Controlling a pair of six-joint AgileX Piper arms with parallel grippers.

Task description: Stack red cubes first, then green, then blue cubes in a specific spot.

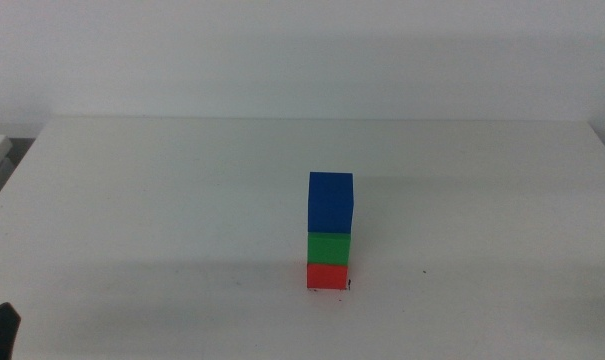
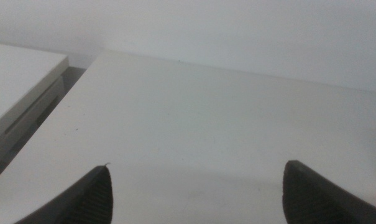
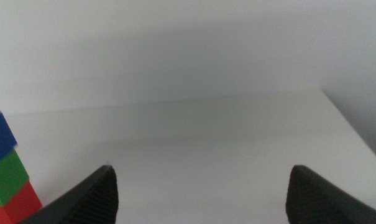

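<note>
I see the three cubes standing as one tower on the table, a little toward the near edge and right of the middle: the red cube at the bottom on the marked spot, the green cube on it and the blue cube on top, so I judge the stack is finished in the asked order. The long axis of the tower is vertical, and the blue cube looks slightly turned against the two under it. Both arms are moving, away from it, which I think is to leave the tower undisturbed: my left gripper is over bare table near the near left corner, jaws wide apart and empty, and my right gripper is also spread and empty, with the tower at the edge of its view.

Red cube, green cube, dark-blue cube; white table; black marks.
</note>
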